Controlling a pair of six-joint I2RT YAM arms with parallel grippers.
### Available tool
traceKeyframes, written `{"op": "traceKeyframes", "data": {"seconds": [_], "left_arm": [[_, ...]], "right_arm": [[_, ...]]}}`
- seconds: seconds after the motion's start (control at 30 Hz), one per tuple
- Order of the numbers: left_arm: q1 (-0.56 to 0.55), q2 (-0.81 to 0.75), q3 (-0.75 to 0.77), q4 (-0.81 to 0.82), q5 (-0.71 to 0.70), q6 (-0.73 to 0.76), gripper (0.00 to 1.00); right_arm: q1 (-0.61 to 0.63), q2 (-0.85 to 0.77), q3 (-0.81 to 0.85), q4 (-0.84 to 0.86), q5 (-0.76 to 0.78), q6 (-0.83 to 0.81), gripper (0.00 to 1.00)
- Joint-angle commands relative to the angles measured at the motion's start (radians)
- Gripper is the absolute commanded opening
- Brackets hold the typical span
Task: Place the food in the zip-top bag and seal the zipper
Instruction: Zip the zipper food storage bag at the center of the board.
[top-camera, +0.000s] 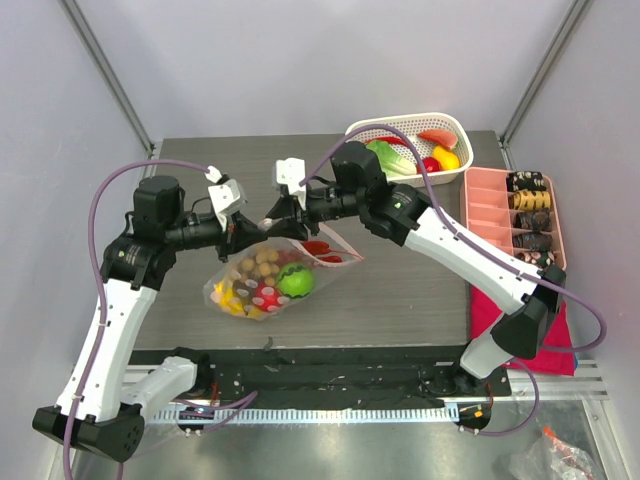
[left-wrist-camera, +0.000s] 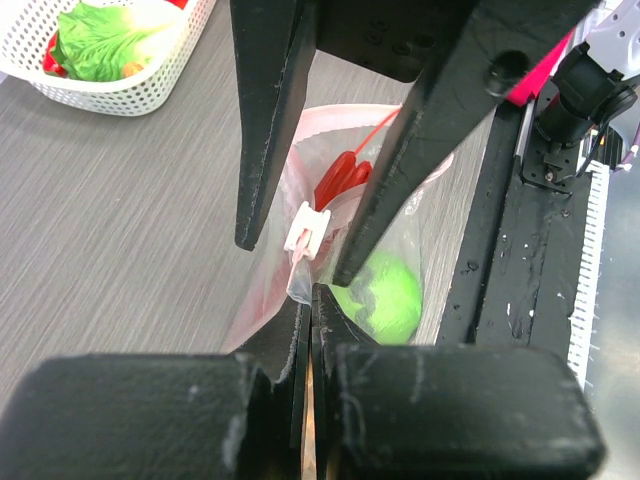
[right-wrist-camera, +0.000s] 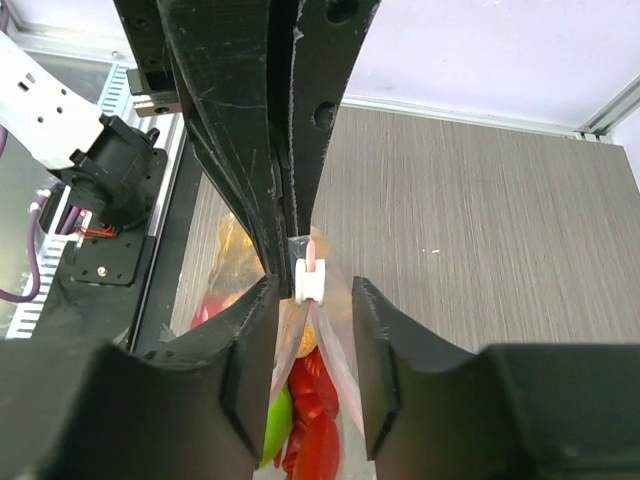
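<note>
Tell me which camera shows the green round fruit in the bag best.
Top external: the green fruit shows whole inside the bag. The left wrist view shows it partly hidden; the right wrist view, only a green sliver.

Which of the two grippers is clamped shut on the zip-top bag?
The left gripper: its jaws pinch the zip-top bag's mouth edge; the right gripper stands open astride the white slider.

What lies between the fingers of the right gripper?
The white slider on the zip-top bag's mouth edge stands in that gap; both wrist views show it.
</note>
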Motion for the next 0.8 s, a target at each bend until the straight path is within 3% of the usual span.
{"op": "traceKeyframes", "data": {"seconds": [0.0, 0.4, 0.57, 0.7, 0.77], "left_arm": [[0.004, -0.006, 0.041, 0.061, 0.026, 0.003, 0.00], [0.004, -0.003, 0.030, 0.053, 0.025, 0.018, 0.00], [0.002, -0.003, 0.032, 0.050, 0.026, 0.024, 0.00], [0.002, -0.004, 0.037, 0.048, 0.028, 0.023, 0.00], [0.004, -0.006, 0.037, 0.048, 0.028, 0.024, 0.00]], "right_arm": [[0.011, -0.024, 0.041, 0.013, 0.009, -0.005, 0.42], [0.011, -0.011, 0.078, 0.013, 0.005, 0.025, 0.38], [0.011, -0.010, 0.067, 0.012, 0.009, 0.020, 0.31], [0.011, -0.008, 0.059, -0.002, 0.014, 0.003, 0.33], [0.010, -0.007, 0.058, -0.004, 0.018, -0.003, 0.26]]}}
